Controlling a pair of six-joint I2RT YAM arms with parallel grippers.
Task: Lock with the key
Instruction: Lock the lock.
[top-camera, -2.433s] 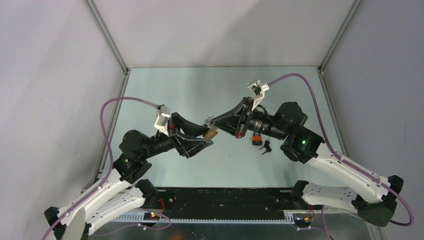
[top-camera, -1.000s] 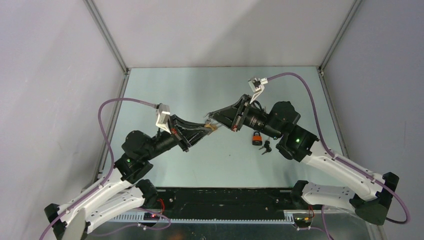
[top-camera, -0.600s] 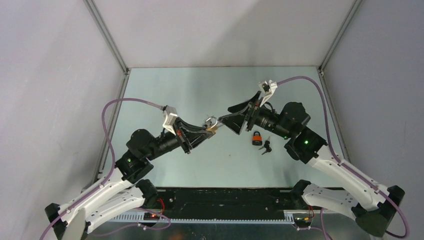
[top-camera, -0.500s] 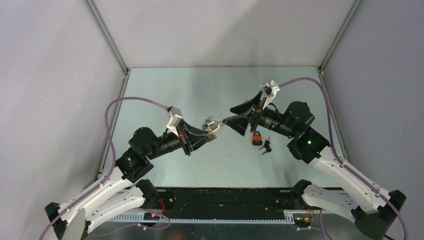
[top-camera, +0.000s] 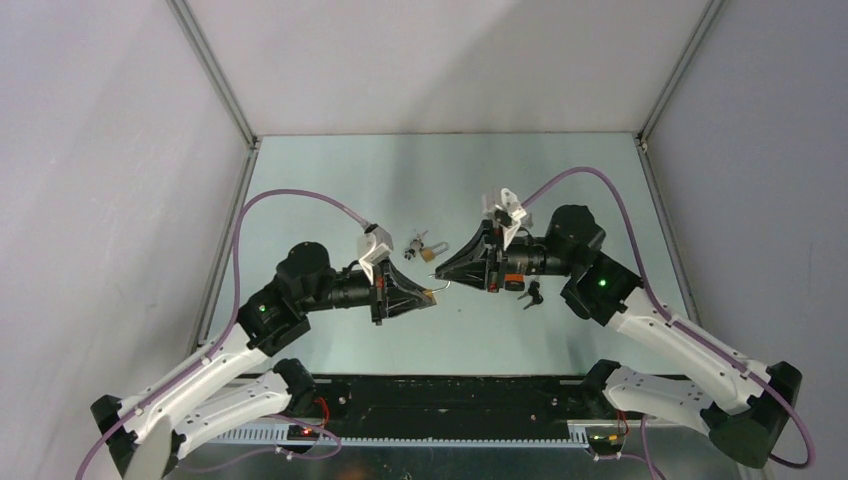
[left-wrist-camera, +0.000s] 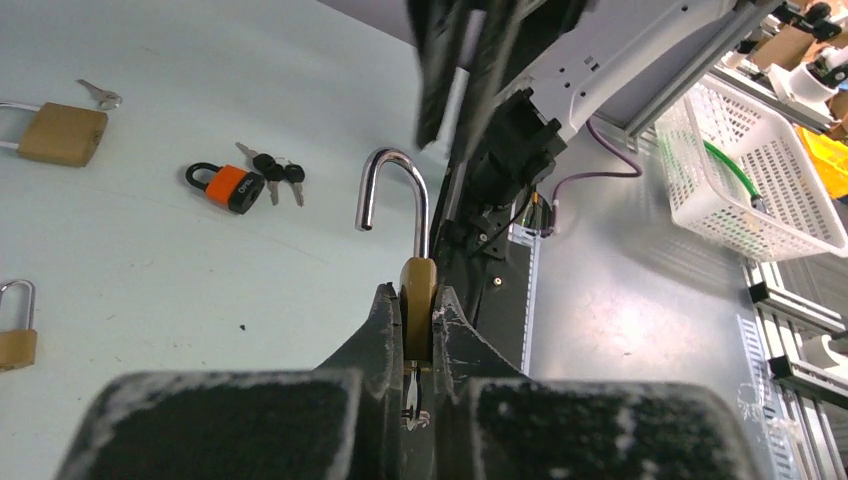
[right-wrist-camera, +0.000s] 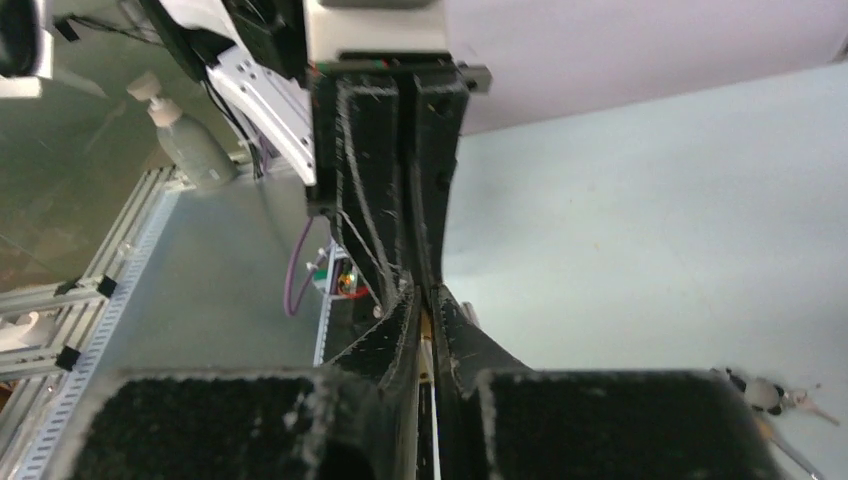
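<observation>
From above, my left claw (top-camera: 424, 297) pinches a small brass padlock (top-camera: 430, 294), whose silver shackle swings open toward my right claw (top-camera: 446, 277). The right claw's tip sits just beside that shackle, its fingers drawn nearly together. Just beyond both tips, a second brass padlock (top-camera: 428, 253) lies on the pale green table (top-camera: 330, 180) with a small silver key (top-camera: 413, 245) beside it. Tucked against my right wrist is an orange padlock (top-camera: 513, 284), with black-headed keys (top-camera: 532, 293) next to it.

Through my left wrist camera, my left fingers press on the flat faces of the brass body. The shackle (left-wrist-camera: 393, 154) stands upright ahead of the tips, one leg free of the body. A small metal piece hangs below the body between my fingers; I cannot tell whether it is a key. My right claw is a dark blur just past the shackle. A third brass padlock (left-wrist-camera: 15, 340) lies well off to the left.

Through my right wrist camera, my right fingers (right-wrist-camera: 400, 330) leave only a narrow slit. A brass sliver shows in it, and I cannot tell whether anything is caught. My left claw faces me tip to tip.
</observation>
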